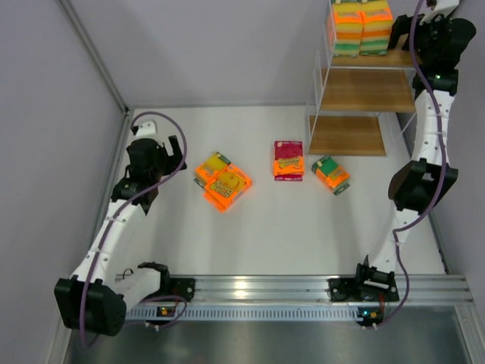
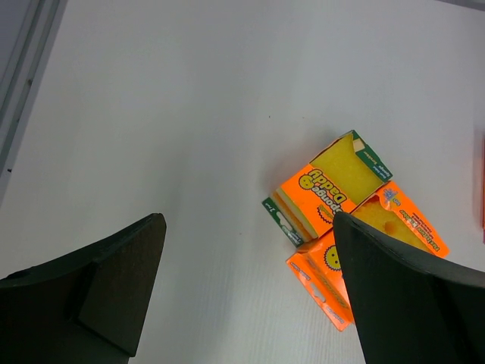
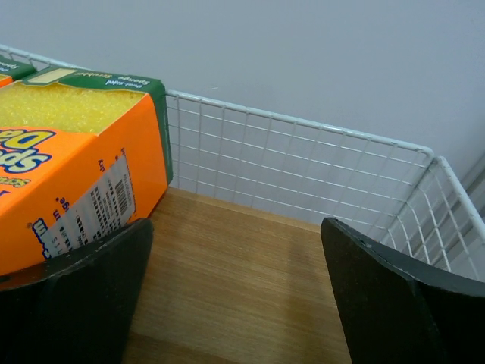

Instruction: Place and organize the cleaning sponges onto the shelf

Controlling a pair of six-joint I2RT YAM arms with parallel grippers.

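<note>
Four cleaning sponges [image 1: 289,159] on the table [image 1: 265,243], more atop the shelf [image 1: 367,91]

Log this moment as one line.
left gripper open near orange packs | right gripper open at shelf top, beside stacked packs | magenta pack, green-edged pack on table

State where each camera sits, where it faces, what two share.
Top external: above and behind both arms, looking down on table, shelf.
Left wrist: on its arm, faces down at two touching orange sponge packs past the open left tool.
Right wrist: on its arm, faces the shelf's wire back past the open right tool.
Shared: top and left wrist both show those packs.
</note>
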